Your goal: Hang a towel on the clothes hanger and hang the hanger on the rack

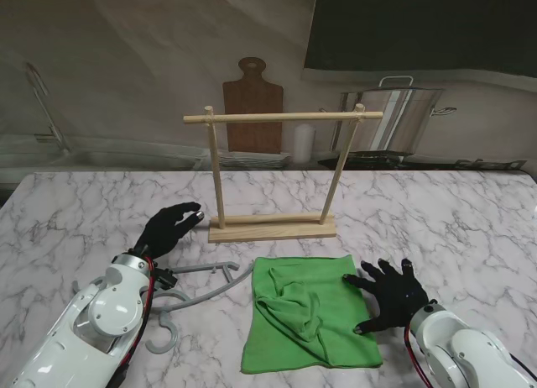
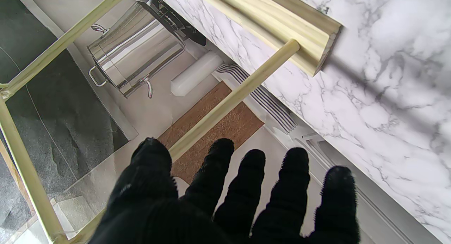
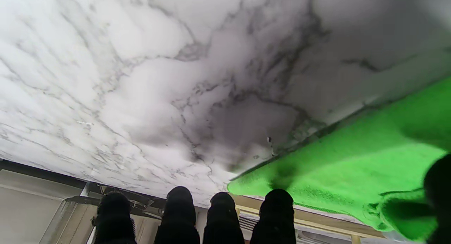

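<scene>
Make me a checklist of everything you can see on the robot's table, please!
Surface: white marble table, looks clean.
Towel: green towel lying rumpled on the table, nearer to me than the rack.
Hanger: grey hanger flat on the table, left of the towel, partly hidden by the left arm.
Rack: wooden rack standing upright, nothing hanging on its top bar.
Clutter: nothing seen.
Left robot hand: open, raised near the rack's left post, holding nothing.
Right robot hand: open, fingers spread at the towel's right edge, holding nothing.
Cables: red wire on the left arm.
Surroundings: steel pot, cutting board and a white cylinder behind the table.
</scene>
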`<state>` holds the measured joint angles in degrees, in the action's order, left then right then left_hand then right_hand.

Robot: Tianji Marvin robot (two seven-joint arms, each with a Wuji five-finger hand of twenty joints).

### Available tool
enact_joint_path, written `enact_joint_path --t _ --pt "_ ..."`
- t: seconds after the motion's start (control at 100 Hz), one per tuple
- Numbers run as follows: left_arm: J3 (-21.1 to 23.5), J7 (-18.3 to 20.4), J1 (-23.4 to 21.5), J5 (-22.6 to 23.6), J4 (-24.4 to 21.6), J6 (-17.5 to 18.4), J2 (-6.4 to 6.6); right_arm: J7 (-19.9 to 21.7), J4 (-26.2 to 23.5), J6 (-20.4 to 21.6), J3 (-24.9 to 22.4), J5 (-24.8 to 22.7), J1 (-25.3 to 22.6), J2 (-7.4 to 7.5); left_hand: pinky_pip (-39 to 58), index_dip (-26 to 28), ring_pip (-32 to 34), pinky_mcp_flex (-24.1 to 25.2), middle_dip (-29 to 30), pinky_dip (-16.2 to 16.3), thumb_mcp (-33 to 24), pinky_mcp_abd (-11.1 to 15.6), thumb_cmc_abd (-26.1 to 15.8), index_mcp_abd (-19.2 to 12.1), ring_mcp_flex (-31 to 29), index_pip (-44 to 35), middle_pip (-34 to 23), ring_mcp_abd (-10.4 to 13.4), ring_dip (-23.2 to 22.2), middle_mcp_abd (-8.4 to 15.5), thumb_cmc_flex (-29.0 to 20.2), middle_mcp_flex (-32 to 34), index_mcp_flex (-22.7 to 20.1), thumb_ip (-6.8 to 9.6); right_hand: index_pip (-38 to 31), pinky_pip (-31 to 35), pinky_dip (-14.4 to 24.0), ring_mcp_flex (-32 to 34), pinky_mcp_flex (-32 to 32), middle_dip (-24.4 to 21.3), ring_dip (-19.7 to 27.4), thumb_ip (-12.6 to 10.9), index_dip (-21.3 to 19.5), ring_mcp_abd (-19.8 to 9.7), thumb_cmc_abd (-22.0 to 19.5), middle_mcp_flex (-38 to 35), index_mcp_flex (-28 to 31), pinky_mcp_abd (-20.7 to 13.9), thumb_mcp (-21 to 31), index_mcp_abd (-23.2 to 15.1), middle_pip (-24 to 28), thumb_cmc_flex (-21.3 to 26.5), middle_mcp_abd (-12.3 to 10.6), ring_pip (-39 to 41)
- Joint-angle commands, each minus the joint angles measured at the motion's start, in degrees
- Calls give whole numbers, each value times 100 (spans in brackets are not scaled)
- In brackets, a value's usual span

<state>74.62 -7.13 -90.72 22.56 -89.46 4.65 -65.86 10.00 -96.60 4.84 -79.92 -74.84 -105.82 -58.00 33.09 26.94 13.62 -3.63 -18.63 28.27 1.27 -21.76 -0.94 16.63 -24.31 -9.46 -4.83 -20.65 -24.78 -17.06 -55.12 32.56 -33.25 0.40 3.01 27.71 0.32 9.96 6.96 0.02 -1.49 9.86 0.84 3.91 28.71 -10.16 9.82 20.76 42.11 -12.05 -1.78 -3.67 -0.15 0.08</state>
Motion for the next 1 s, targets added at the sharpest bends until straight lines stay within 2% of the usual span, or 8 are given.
enact_joint_path --t 0.0,0.36,0.55,0.78,0.8,0.87,0.92,0.99 --pt "-21 77 4 1 22 14 -2 59 45 -32 47 -9 -15 4 -377 55 -62 153 -1 68 82 10 -375 -60 46 51 73 155 -47 97 -71 -171 159 -135 193 23 -134 -152 135 -68 104 36 146 23 87 269 8 281 127 338 -133 -242 207 -177" --pt "-17 44 3 33 33 52 -4 285 111 -135 264 -237 68 40 -444 54 -80 173 24 51 85 33 -366 -67 100 59 96 166 -39 98 -38 -332 192 -140 -30 -62 -132 -49 95 -59 85 -279 -62 -316 379 126 10 76 -48 658 -103 848 214 -168" --pt "-13 39 -5 33 26 59 -5 129 209 -207 354 -127 101 32 -467 56 -87 175 29 53 83 41 -359 -65 108 57 90 168 -35 98 -36 -339 190 -140 -833 1 -115 158 -8 -38 43 -411 -2108 -727 -170 -183 104 -272 -1073 -14 -71 2400 -176 -153" --pt "-14 47 -6 39 32 79 -2 -83 344 -403 489 229 134 -1 -481 57 -90 173 33 61 83 33 -360 -71 111 59 91 168 -34 101 -28 -351 195 -140 -3447 -8 -120 664 -200 89 -50 -671 -1337 -1174 -1095 -1241 1394 -613 -2812 -358 41 4289 -833 -99" --pt "-15 48 -6 37 33 80 -1 -115 362 -410 497 258 137 -4 -482 57 -90 173 33 61 83 33 -361 -72 113 58 89 170 -33 103 -27 -348 194 -140 -3528 -4 -119 699 -209 95 -54 -686 -1353 -1201 -1121 -1303 1533 -635 -2778 -362 54 4379 -895 -91" --pt "-19 52 -5 37 35 79 -1 -220 409 -454 523 341 141 -16 -485 57 -91 172 34 64 85 37 -361 -75 113 60 93 178 -33 110 -23 -361 200 -140 -3805 10 -122 827 -250 136 -75 -319 -1357 -1341 -657 -1548 2083 -747 384 -370 64 3233 -1132 -87" --pt "-22 53 -2 39 40 84 0 -361 462 -470 542 399 151 -27 -486 57 -92 172 35 65 84 38 -360 -77 115 60 94 179 -32 109 -20 -365 201 -140 -4281 42 -126 954 -297 176 -99 218 -832 -1443 -551 -1782 2368 -827 663 -417 86 3380 -1282 -73" --pt "-26 51 2 34 44 89 -1 -574 535 -483 568 499 164 -46 -489 57 -94 172 36 67 84 40 -365 -77 117 61 94 178 -32 118 -16 -370 204 -141 -5114 103 -119 1125 -356 225 -127 391 -323 -1551 -473 -2101 2694 -936 501 -471 126 3757 -1477 -49"
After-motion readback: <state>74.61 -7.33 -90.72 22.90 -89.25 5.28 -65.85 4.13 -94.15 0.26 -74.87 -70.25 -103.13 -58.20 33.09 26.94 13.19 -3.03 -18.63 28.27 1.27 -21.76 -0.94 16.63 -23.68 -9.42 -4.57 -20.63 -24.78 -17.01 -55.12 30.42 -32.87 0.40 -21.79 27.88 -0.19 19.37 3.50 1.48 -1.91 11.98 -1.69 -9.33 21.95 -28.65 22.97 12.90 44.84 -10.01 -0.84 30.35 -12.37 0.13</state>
